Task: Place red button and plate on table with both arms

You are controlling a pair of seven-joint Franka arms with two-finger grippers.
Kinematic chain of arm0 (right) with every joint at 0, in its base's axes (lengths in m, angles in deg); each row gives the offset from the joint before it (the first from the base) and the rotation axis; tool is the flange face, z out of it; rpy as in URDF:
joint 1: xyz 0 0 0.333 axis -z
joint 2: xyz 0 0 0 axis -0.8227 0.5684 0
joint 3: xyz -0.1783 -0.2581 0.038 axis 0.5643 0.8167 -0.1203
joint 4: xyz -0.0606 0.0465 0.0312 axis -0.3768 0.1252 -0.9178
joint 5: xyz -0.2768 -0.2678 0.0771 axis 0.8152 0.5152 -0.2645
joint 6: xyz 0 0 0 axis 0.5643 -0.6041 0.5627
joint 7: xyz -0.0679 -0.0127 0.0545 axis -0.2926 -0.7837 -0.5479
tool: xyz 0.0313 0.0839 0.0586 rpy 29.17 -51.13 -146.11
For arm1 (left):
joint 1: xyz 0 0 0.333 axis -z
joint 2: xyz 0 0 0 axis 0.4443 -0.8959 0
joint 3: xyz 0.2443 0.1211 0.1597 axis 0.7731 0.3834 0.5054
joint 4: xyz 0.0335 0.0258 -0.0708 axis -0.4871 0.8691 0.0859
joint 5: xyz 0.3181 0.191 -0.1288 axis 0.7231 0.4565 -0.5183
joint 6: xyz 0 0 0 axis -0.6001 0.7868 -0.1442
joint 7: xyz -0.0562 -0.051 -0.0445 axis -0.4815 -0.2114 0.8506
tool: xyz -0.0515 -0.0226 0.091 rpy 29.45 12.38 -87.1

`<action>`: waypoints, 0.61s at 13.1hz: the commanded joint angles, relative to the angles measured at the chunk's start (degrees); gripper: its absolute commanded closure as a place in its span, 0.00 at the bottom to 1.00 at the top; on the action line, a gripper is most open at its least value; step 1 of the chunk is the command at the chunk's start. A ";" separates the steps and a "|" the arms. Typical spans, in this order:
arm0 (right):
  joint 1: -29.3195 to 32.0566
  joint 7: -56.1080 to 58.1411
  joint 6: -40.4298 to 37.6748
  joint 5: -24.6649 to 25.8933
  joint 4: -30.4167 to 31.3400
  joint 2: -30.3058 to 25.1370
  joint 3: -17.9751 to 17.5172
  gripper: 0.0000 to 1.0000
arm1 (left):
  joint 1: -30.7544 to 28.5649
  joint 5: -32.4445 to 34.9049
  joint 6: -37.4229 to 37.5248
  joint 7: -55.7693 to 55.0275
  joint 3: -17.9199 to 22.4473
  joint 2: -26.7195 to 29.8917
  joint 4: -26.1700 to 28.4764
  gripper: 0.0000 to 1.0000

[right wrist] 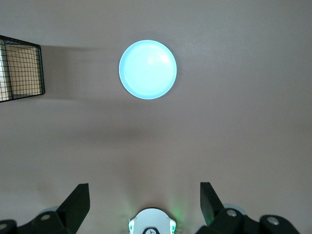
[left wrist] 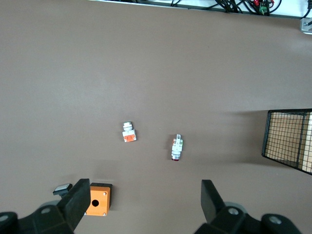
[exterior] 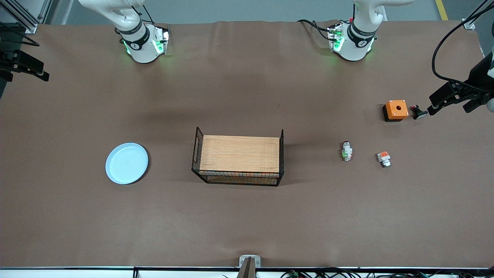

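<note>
The pale-blue plate (exterior: 127, 163) lies flat on the brown table (exterior: 247, 216), beside the rack toward the right arm's end. It also shows in the right wrist view (right wrist: 147, 69). The red button (exterior: 347, 151), a tiny white-and-silver part with a green mark, lies on the table between the rack and an orange-topped part. It also shows in the left wrist view (left wrist: 177, 147). My left gripper (left wrist: 141, 202) is open and empty, high over the table beside the orange box. My right gripper (right wrist: 145, 201) is open and empty, high over the table in front of its own base. Both hands show in the front view.
A black wire rack with a wooden top (exterior: 239, 159) stands mid-table. Toward the left arm's end are an orange-topped part (exterior: 384, 158), an orange box with a hole (exterior: 396, 110) and a small black part (exterior: 418, 112). My black grippers hang at both table ends (exterior: 459, 94).
</note>
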 commanded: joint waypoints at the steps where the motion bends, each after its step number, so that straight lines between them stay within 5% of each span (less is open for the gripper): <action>1: -0.32 -0.82 6.37 -0.45 11.65 -8.69 0.12 0.00 | -0.32 -0.97 1.19 -0.22 -0.16 -0.23 -1.15 0.00; 8: 0.48 -0.38 6.93 -0.71 11.52 -8.98 0.21 0.00 | -0.32 -1.05 1.19 -0.22 -0.16 -0.23 -1.06 0.00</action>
